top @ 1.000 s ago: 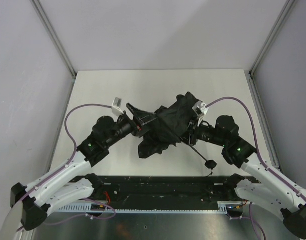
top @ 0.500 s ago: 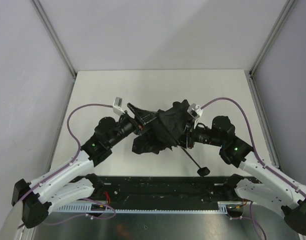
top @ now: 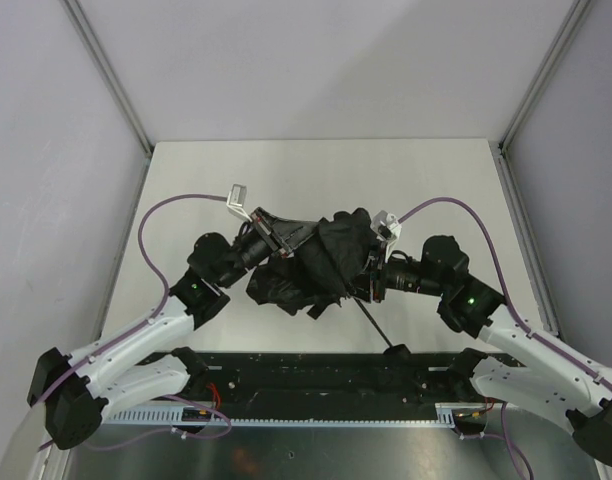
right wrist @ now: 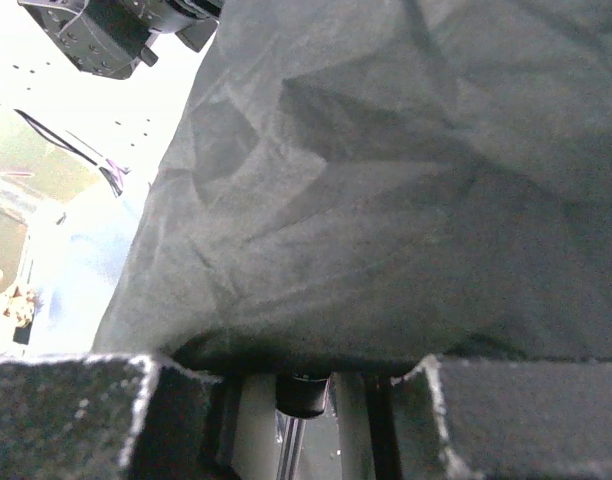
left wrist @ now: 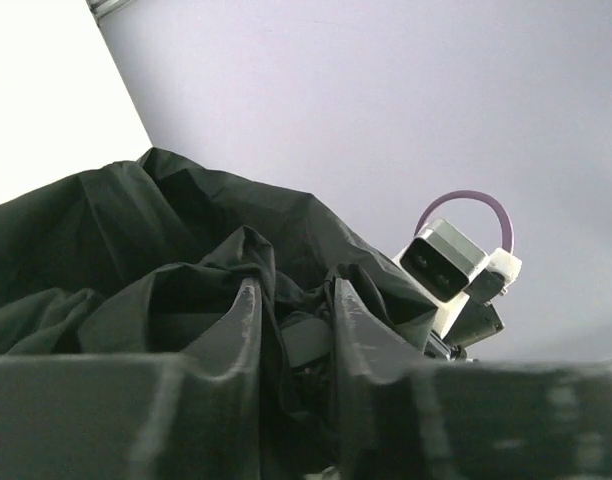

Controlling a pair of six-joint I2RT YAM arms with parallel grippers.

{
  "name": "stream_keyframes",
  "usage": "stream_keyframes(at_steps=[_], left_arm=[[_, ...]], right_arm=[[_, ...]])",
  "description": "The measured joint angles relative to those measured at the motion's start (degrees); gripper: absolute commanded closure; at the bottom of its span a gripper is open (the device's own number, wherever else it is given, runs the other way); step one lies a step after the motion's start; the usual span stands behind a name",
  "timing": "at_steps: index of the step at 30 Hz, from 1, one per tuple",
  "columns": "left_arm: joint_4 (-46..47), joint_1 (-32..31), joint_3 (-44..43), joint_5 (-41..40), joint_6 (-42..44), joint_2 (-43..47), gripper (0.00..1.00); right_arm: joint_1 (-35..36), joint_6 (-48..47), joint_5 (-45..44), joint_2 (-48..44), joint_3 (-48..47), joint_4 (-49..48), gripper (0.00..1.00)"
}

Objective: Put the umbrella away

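The umbrella [top: 321, 265] is a crumpled black bundle held over the middle of the white table [top: 436, 180]. Its thin shaft slants down to the right and ends in the small knob handle [top: 398, 351] at the near edge. My left gripper [top: 278, 240] comes in from the left. In the left wrist view this gripper [left wrist: 296, 320] is shut on folds of the umbrella [left wrist: 136, 230], with black fabric bunched between the fingers [left wrist: 248, 315]. My right gripper [top: 364, 282] is shut on the umbrella from the right. The right wrist view shows the shaft [right wrist: 294, 445] running between that gripper's [right wrist: 301, 405] jaws, under the canopy [right wrist: 386, 170].
A black slotted rail [top: 316, 385] runs along the near edge, with both arm bases beside it. Grey walls and aluminium posts [top: 111, 75] close in the table on the left, back and right. Purple cables [top: 151, 225] loop off each wrist.
The left gripper has shut on the fabric. The right arm has drawn the umbrella slightly left and toward the near edge. The knob handle has swung down-left to the black rail.
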State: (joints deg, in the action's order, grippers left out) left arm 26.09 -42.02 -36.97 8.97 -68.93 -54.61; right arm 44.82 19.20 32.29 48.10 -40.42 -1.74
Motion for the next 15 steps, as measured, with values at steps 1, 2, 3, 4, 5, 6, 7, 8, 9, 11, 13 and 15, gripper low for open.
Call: stream_keyframes(at_steps=[1,2,3,4,5,6,7,8,9,11,13,15], left_arm=[[0.7,0.1,0.2,0.0,1.0,-0.1,0.99],[1.2,0.1,0.5,0.1,1.2,-0.1,0.99],[2.1,0.2,0.9,0.2,1.5,-0.1,1.00],[3.0,0.1,1.4,0.2,1.8,-0.1,1.00],[3.9,0.1,2.0,0.1,1.9,0.0,1.00],[5.0,0.1,2.7,0.0,2.1,0.1,1.00],[5.9,0.1,3.6,-0.2,2.4,0.3,1.00],[6.4,0.1,4.3,-0.3,2.6,0.5,1.00],[6.9,0.0,5.4,-0.5,3.4,1.0,1.00],[7.5,-0.2,6.8,-1.0,5.2,2.0,1.00],[7.8,-0.1,7.7,-1.9,7.6,3.1,1.00],[8.2,0.5,8.2,-3.0,10.7,4.5,1.00]], right_arm=[[0.2,0.1,-0.6,-0.1,0.0,0.2,0.99],[0.3,0.2,-1.1,-0.2,0.0,0.5,0.92],[0.6,0.1,-1.8,-0.3,0.0,0.9,0.82],[0.8,0.1,-2.4,-0.4,0.0,1.2,0.69],[1.1,0.1,-3.3,-0.6,-0.1,1.7,0.57],[1.4,0.1,-4.0,-0.7,-0.2,2.4,0.46],[1.7,0.0,-4.8,-0.9,-0.3,3.3,0.36],[2.0,0.1,-5.6,-1.2,-0.5,4.5,0.26],[2.2,0.2,-6.6,-1.6,-0.6,5.9,0.19],[2.3,0.2,-8.8,-2.7,-0.7,9.5,0.11],[2.3,0.3,-11.0,-4.5,-0.7,14.2,0.07],[2.4,0.3,-12.9,-6.8,-0.7,18.8,0.06]])
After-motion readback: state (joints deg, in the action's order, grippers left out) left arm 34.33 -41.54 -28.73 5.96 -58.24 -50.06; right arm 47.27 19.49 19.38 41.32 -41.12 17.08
